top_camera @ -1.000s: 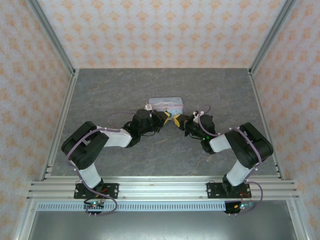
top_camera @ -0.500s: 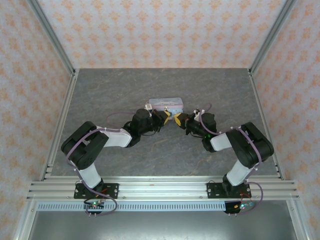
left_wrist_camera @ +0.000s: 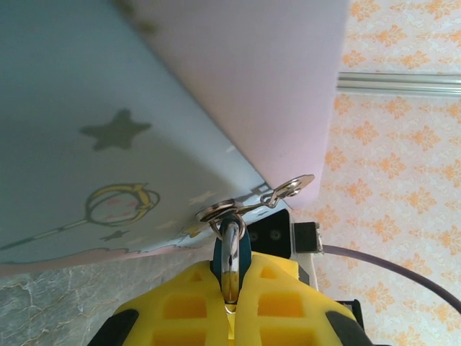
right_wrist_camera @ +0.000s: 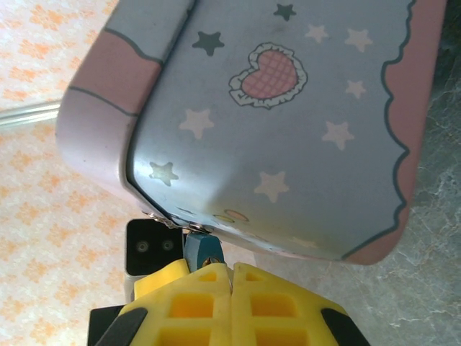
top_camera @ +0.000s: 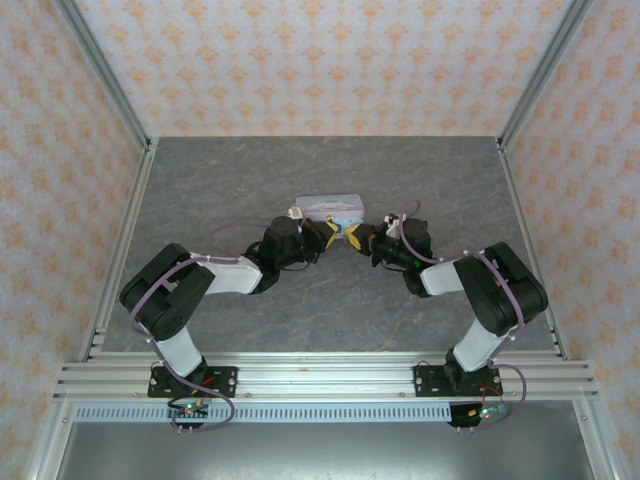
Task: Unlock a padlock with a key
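My left fingers [left_wrist_camera: 180, 306] swallow most of the padlock [left_wrist_camera: 245, 252]; its steel loop and a teal sliver show ahead of them. Beyond, the tin [left_wrist_camera: 108, 86] runs off the view's top and left edges. Ahead of my right fingers [right_wrist_camera: 274, 292] a teal bit [right_wrist_camera: 204, 251] peeks out: lock or key, I cannot tell. From above, whatever sits between my left gripper [top_camera: 332, 235] and right gripper [top_camera: 354, 238] is too small to read.

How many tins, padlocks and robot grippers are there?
tin: 1
padlock: 1
grippers: 2, the left gripper and the right gripper
Total: 4
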You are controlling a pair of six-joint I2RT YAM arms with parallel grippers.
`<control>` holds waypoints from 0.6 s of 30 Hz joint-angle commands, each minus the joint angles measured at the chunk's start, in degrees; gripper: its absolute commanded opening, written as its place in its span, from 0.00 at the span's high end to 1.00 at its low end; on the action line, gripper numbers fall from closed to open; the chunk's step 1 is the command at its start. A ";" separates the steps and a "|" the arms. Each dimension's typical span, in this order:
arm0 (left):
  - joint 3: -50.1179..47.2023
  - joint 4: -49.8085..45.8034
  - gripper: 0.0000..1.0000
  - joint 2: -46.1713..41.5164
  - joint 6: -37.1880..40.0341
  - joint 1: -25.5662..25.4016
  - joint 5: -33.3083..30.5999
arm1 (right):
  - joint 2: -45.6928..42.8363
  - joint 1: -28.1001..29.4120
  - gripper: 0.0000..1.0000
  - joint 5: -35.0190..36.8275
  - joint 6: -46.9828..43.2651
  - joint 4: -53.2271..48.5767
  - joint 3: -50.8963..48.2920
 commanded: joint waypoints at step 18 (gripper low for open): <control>1.93 4.77 1.00 -2.57 0.23 -2.97 10.67 | 1.02 0.21 1.00 -1.68 -1.10 3.61 2.72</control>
